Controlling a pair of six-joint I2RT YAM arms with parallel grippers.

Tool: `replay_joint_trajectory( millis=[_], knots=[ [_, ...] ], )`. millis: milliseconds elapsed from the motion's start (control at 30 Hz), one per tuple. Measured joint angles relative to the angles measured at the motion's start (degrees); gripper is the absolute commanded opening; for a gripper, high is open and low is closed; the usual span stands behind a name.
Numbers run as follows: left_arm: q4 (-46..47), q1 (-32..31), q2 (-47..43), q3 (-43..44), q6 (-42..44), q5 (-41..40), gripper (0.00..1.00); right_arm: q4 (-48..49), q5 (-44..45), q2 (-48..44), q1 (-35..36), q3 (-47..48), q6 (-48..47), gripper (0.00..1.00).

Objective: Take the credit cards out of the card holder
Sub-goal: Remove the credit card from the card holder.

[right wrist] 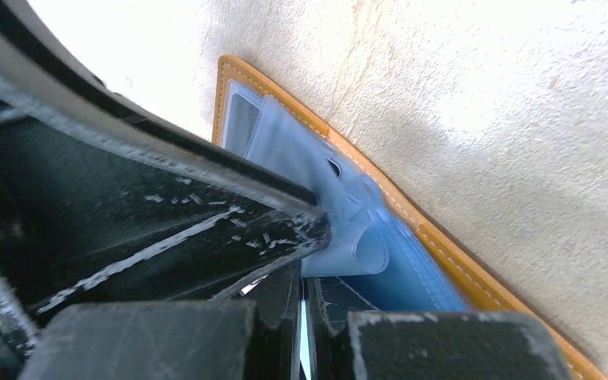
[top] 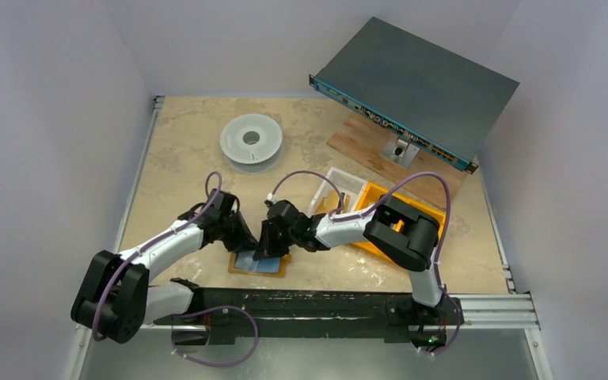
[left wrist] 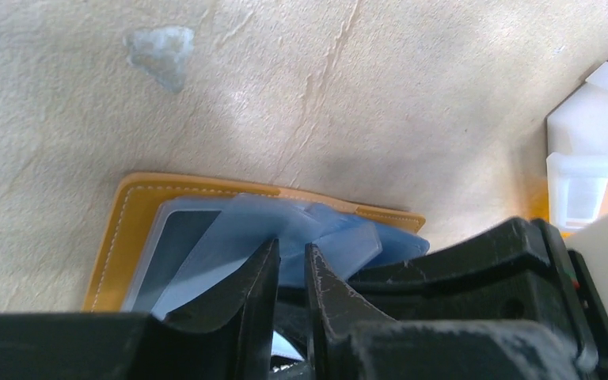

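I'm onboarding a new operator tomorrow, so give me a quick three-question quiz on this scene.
1. True or false: the card holder lies open on the table.
2. The plastic sleeves inside it are: A blue, B red, C green?
3. Which is down at the card holder: the left hand, the right hand, or both?
Key: 1 true; 2 A; 3 both.
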Motion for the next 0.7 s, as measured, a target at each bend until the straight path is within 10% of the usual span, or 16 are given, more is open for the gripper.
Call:
replay_joint_trajectory(
  millis=[700],
  knots=[
    [-17.9, 1.0, -8.2, 4.4, 7.1, -7.1, 0.38, 10.8, -9.6, 2.0, -3.6, -4.4, 4.0, 0.0]
  ],
)
